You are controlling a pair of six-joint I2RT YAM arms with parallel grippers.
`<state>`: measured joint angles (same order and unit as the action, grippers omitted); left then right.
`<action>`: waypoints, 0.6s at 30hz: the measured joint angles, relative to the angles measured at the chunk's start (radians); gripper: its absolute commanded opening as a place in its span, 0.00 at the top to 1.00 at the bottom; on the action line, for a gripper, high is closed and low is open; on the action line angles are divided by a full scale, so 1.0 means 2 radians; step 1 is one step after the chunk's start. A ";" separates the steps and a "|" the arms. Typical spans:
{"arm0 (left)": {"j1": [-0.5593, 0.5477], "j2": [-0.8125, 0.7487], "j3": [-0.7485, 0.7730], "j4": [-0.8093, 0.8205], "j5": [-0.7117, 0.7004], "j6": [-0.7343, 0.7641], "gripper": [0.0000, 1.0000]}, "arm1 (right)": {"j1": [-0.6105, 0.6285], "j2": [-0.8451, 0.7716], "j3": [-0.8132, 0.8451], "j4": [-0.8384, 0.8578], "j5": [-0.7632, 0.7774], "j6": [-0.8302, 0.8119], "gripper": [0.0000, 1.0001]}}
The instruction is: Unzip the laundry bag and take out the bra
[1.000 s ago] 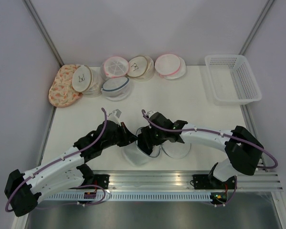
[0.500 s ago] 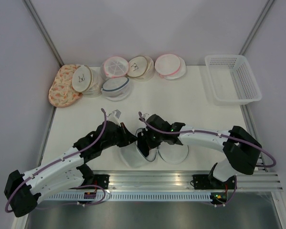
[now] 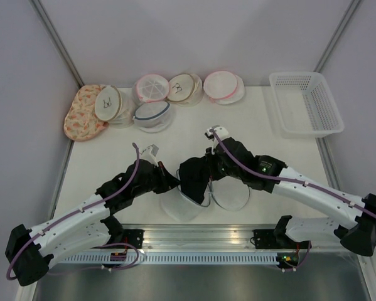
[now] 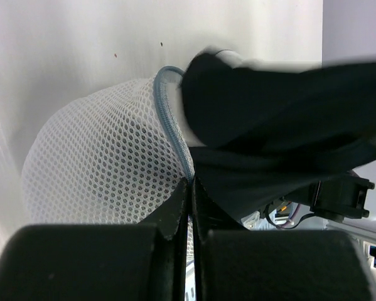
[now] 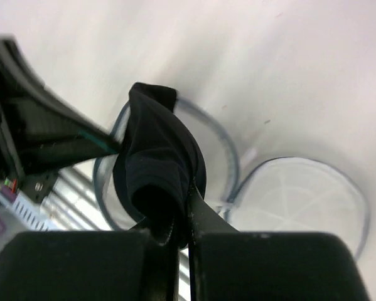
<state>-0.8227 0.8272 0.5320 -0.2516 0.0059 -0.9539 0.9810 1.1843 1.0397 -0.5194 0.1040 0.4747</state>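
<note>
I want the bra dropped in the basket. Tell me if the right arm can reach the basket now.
Probably yes. The right gripper holds the bra partly out of the bag, and the table between it and the basket shows nothing in the way.

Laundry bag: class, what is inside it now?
One open half of the laundry bag is visibly empty. The bra, gripped by the right gripper, is still partly in the other half, hiding its inside.
</note>
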 measured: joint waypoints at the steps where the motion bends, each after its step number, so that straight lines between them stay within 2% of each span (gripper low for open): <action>1: 0.000 -0.001 0.000 0.000 0.000 0.000 0.98 | -0.004 -0.006 0.010 -0.011 0.022 0.000 1.00; 4: 0.000 -0.002 -0.002 0.000 0.000 0.000 0.98 | -0.030 -0.029 0.037 -0.033 0.077 0.000 1.00; 10: 0.000 -0.002 -0.004 0.000 0.000 0.000 0.98 | -0.139 -0.041 0.150 -0.052 0.162 -0.014 1.00; 18: 0.000 -0.002 -0.004 0.000 0.001 0.000 0.98 | -0.267 0.063 0.304 -0.043 0.200 -0.041 1.00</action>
<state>-0.8227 0.8238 0.5240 -0.2516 0.0071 -0.9539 0.4461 1.3094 1.6478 -0.6052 0.5041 0.3931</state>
